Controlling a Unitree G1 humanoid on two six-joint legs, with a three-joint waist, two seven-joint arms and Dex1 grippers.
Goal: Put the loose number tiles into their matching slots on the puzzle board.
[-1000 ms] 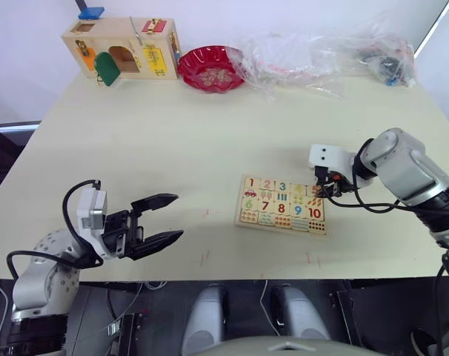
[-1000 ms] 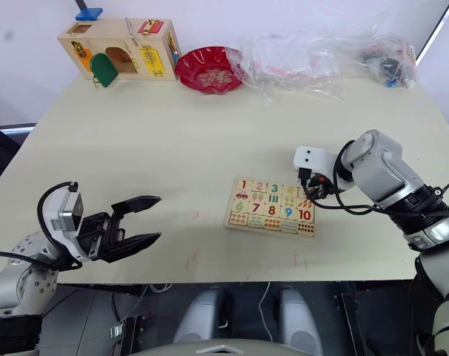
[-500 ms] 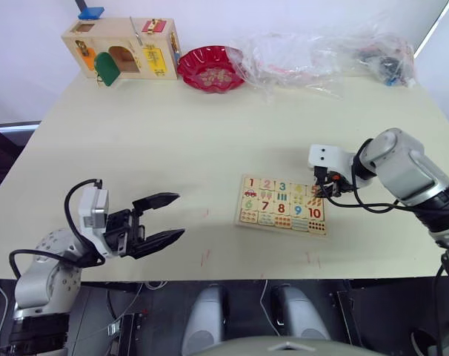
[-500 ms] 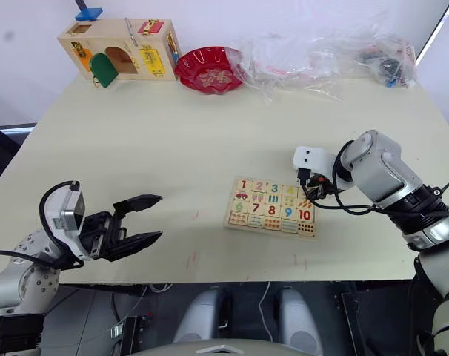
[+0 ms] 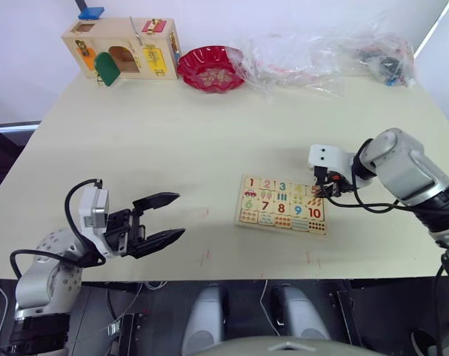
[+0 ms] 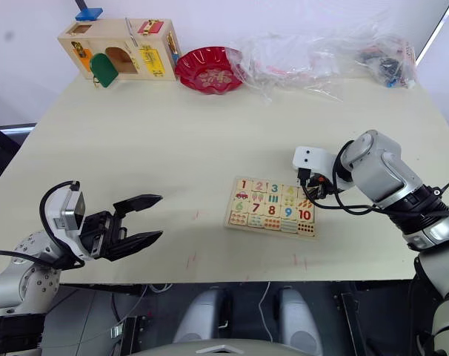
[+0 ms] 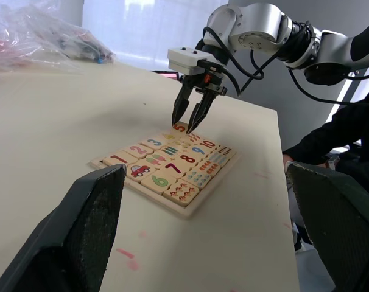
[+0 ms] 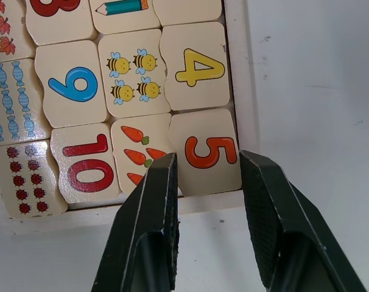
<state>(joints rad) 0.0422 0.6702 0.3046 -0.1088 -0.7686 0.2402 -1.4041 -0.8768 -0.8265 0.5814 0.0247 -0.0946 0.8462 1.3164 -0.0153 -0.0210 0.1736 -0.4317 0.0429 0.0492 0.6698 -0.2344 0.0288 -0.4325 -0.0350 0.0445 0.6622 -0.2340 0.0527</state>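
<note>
The left claw (image 5: 159, 219) was held wide open and empty over the surface (image 5: 173, 141), well clear of the puzzle board (image 5: 282, 205). The right claw (image 8: 206, 182) was parted astride the orange 5 tile (image 8: 206, 152), seated in its corner slot; contact could not be judged. All five tiles, 1 to 5, were counted seated.

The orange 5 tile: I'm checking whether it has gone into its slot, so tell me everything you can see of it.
The orange 5 tile is a small pale-wood square printed with an orange numeral. It lies flat in the corner slot of the puzzle board, beside the yellow 4 tile and the carrot picture tile. The right gripper hangs over it, fingers on either side; contact cannot be judged.
</note>
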